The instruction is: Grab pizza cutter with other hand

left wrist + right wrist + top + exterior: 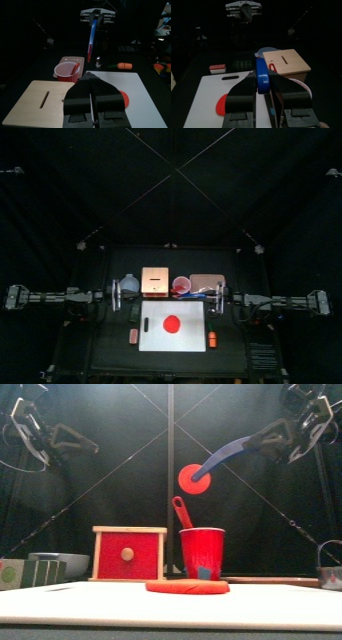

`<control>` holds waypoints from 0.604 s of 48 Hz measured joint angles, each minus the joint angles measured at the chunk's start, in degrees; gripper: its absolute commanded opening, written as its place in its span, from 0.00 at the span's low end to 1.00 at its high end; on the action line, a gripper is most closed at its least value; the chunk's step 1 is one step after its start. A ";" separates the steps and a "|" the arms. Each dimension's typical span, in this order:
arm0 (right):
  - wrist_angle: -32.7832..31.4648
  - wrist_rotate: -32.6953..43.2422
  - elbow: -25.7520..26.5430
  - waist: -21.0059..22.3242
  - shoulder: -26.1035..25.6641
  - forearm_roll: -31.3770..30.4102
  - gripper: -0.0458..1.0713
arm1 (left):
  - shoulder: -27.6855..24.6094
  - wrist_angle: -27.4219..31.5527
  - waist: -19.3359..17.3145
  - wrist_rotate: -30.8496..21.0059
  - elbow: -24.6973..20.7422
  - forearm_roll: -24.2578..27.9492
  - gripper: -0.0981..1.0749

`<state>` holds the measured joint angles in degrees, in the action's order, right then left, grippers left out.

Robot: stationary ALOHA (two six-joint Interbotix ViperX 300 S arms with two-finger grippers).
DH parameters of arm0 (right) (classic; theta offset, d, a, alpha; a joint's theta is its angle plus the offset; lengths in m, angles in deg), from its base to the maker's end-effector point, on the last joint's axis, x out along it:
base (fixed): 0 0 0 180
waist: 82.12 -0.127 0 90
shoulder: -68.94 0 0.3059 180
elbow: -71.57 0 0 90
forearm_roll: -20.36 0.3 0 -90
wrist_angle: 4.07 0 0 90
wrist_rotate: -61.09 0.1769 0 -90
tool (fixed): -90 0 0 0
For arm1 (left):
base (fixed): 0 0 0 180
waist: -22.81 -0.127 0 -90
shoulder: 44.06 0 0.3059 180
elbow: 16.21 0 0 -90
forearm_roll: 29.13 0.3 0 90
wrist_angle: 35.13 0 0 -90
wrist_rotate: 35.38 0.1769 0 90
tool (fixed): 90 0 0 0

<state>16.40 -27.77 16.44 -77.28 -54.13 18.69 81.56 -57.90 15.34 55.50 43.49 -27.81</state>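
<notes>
The pizza cutter (221, 457) has a dark blue handle and a small red wheel. It hangs high in the air above the table's middle. My right gripper (263, 439) is shut on the handle's end. In the right wrist view the blue handle (262, 79) sits between the jaws. In the left wrist view the cutter (92, 37) hangs from the right gripper (98, 16) opposite. My left gripper (91, 92) is shut and empty, raised at the left (27, 429), well apart from the cutter.
A white cutting board (194, 333) holds a red disc (171, 322). Behind it stand a wooden box (128, 554) and a red cup (202, 554) with a red tool in it. An orange stick lies by the board's right side, a red-and-white block by its left.
</notes>
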 measured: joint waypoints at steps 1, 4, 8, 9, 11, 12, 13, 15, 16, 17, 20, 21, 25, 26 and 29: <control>0.09 0.00 0.00 0.00 0.00 -0.18 0.30 | 0.00 -0.18 0.00 0.00 0.00 0.00 0.22; 0.18 0.09 0.00 -0.18 0.35 -0.44 0.30 | 0.00 -0.53 0.09 0.00 0.00 0.09 0.22; 0.18 0.09 0.00 -1.14 1.32 -0.88 0.30 | 0.00 -0.79 0.26 0.09 0.00 0.09 0.22; 0.18 0.09 0.00 -1.58 1.76 -0.97 0.30 | 0.00 -0.88 0.44 0.09 0.00 0.09 0.22; 0.26 0.09 0.00 -2.29 2.81 -1.14 0.30 | 0.00 -1.05 0.70 0.09 0.00 0.26 0.23; 0.26 0.09 0.00 -2.55 3.52 -1.14 0.30 | 0.00 -1.05 0.88 0.00 0.00 0.44 0.23; 0.35 0.09 0.00 -2.99 4.22 -1.14 0.30 | 0.00 -1.05 1.05 0.09 -0.09 0.62 0.24; 0.44 0.09 0.00 -3.43 5.89 -1.14 0.30 | -0.09 -1.14 1.23 0.09 -0.09 1.14 0.26; 0.44 0.00 0.09 -3.60 6.77 -1.23 0.30 | -0.26 -1.14 1.41 0.09 -0.18 1.49 0.27; 0.53 0.00 0.09 -3.69 7.65 -1.14 0.30 | -0.44 -1.23 1.67 0.09 -0.26 2.02 0.29; 1.05 0.00 0.53 -4.13 10.11 -0.97 0.30 | -1.32 -1.23 2.46 0.09 -0.70 2.99 0.33; 1.32 0.09 0.79 -4.22 10.90 -1.05 0.30 | -1.67 -1.23 2.64 0.18 -0.79 3.16 0.35; 2.81 0.09 2.02 -4.39 14.68 -0.97 0.30 | -3.87 -1.23 3.87 -0.18 -1.58 3.34 0.41; 3.16 0.00 2.29 -4.39 15.56 -0.97 0.30 | -4.48 -1.23 4.13 -0.09 -1.85 3.34 0.43; 4.66 0.00 2.81 -4.39 18.19 -0.97 0.30 | -6.59 -1.23 4.92 -0.09 -2.55 3.34 0.47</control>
<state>21.06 -27.77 19.25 -81.68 -35.93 17.73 74.96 -59.13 20.26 55.41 40.94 -24.47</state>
